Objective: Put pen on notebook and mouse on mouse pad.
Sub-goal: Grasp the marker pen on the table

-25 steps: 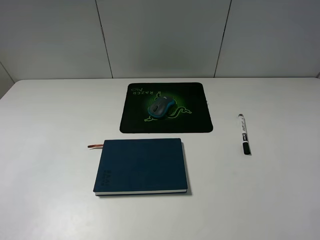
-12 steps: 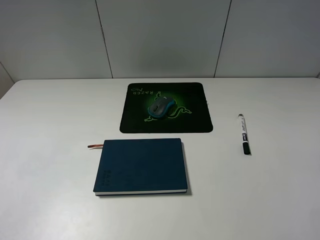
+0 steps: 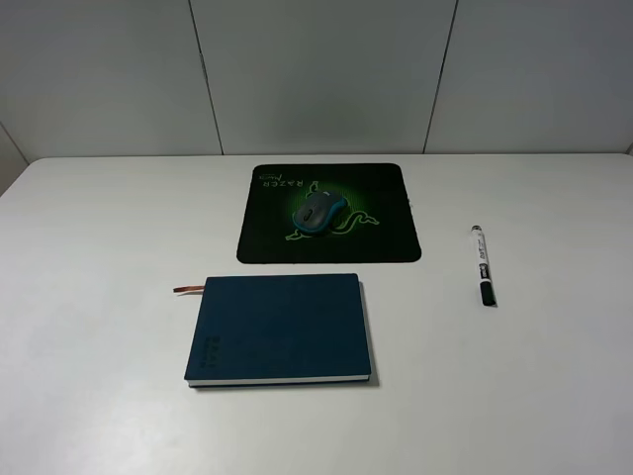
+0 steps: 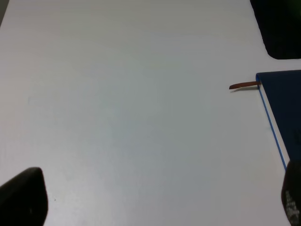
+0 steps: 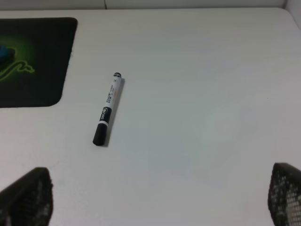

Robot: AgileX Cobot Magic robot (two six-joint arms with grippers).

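Exterior high view shows a white table [image 3: 99, 247] in front of a grey panelled wall, with neither arm in this picture. The mouse [image 3: 317, 212] sits on the mouse pad [image 3: 386, 242], near the pad's middle and on top of the green logo. The notebook [image 3: 280, 329] lies closed and flat on the table on the nearer side of the pad, close to the pad's near edge with a narrow strip of table between them. Its white page edges face the camera, and a brown ribbon bookmark [image 3: 189, 290] pokes out at its far left corner. The pen [image 3: 482, 264] lies on the bare table to the right of the pad, well apart from the notebook. Its black cap points toward the near edge of the table and its small tip toward the wall. Nothing touches the pen. In the left wrist view the left gripper [image 4: 155, 197] hangs above empty table beside the notebook's ribbon corner. Its two dark fingers are spread wide at opposite edges of the picture and hold nothing. In the right wrist view the right gripper [image 5: 155, 195] hangs above the table on the cap side of the pen, clear of it. Its mesh-textured fingers are likewise wide apart and empty, and part of the pad shows to the left of the pen.
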